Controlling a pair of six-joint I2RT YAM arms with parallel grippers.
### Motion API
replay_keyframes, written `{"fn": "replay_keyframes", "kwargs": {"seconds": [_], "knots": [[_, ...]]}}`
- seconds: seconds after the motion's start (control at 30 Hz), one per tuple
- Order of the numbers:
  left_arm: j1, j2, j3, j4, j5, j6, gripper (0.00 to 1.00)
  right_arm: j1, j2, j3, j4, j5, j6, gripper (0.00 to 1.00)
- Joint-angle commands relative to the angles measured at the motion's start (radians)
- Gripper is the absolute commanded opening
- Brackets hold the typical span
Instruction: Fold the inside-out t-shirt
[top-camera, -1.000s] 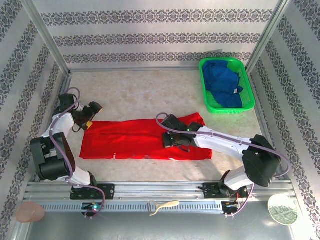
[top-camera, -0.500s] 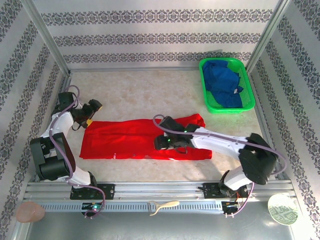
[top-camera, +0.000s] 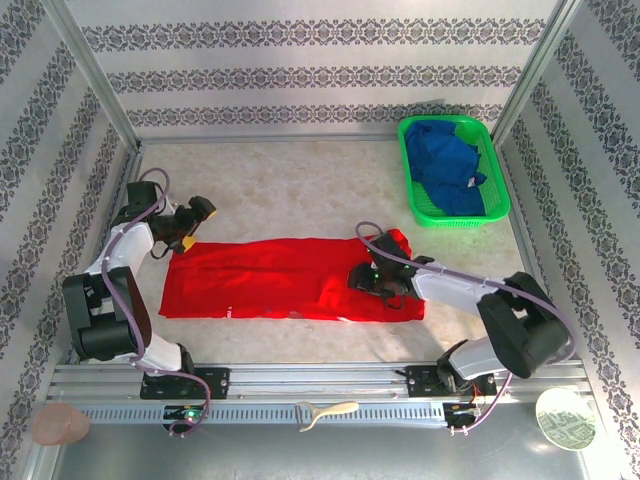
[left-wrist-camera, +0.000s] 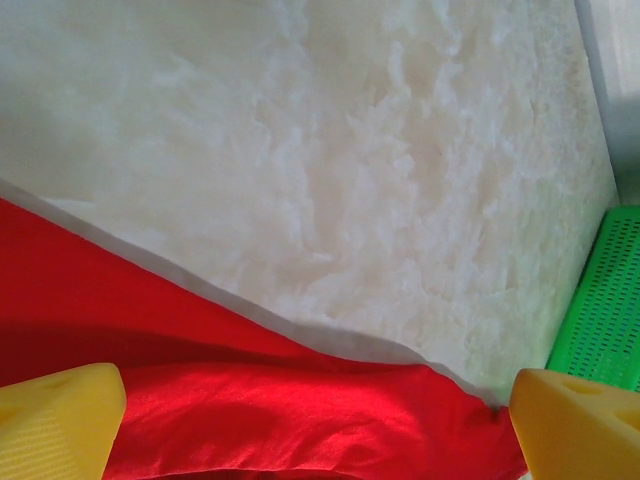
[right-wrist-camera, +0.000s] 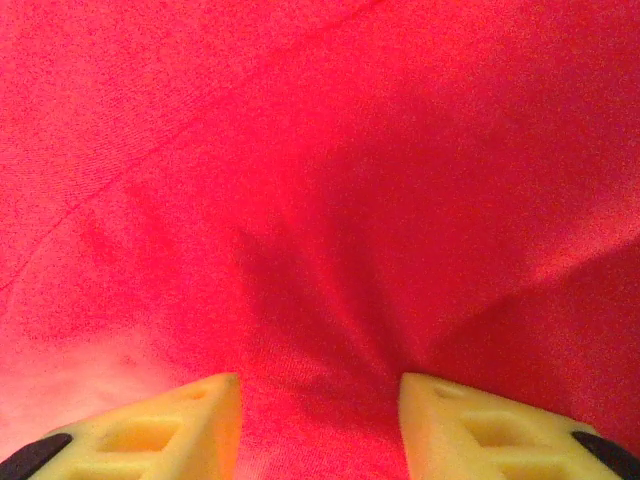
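Red t-shirt (top-camera: 270, 278) lies as 1 long flat band across the middle of the table (top-camera: 300, 185). My left gripper (top-camera: 197, 228) hangs wide open at its far-left corner, holding nothing. Right gripper (top-camera: 372, 281) sits on the right end, jaws half apart over a pucker; can't tell if it's pinched. Risk: I grab only 1 layer and the fold drags crooked.

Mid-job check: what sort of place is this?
Likely a robot test cell, not a home: patterned wall panels in a metal frame, an aluminium rail along the near edge, a red t-shirt on the table.
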Motion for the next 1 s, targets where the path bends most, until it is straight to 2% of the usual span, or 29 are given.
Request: {"fn": "replay_keyframes", "kwargs": {"seconds": [0.0, 0.13, 0.23, 0.33, 0.47, 0.6, 0.73, 0.97], "knots": [[-0.009, -0.040, 0.013, -0.015, 0.020, -0.002, 0.99, -0.010, -0.102, -0.126, -0.050, 0.053, 0.119, 0.47], [-0.010, -0.037, 0.009, -0.007, 0.027, -0.002, 1.00, -0.030, -0.303, -0.211, -0.103, 0.082, 0.162, 0.49], [-0.013, -0.031, 0.006, -0.009, 0.031, 0.009, 1.00, -0.050, -0.469, -0.159, -0.202, 0.107, 0.112, 0.50], [-0.016, -0.036, 0.000, -0.026, 0.029, 0.030, 1.00, -0.121, -0.541, -0.054, -0.330, 0.139, -0.004, 0.62], [-0.017, -0.049, -0.011, -0.043, 0.015, 0.050, 1.00, -0.297, -0.439, 0.028, -0.344, 0.046, -0.188, 0.81], [-0.017, -0.056, -0.014, -0.055, 0.018, 0.055, 1.00, -0.401, -0.255, 0.086, -0.331, 0.009, -0.329, 0.86], [-0.017, -0.066, -0.009, -0.063, 0.022, 0.060, 1.00, -0.435, -0.173, 0.092, -0.326, 0.027, -0.369, 0.89], [-0.017, -0.058, -0.009, -0.049, 0.030, 0.048, 1.00, -0.442, -0.109, 0.054, -0.302, -0.007, -0.347, 0.91]]}}
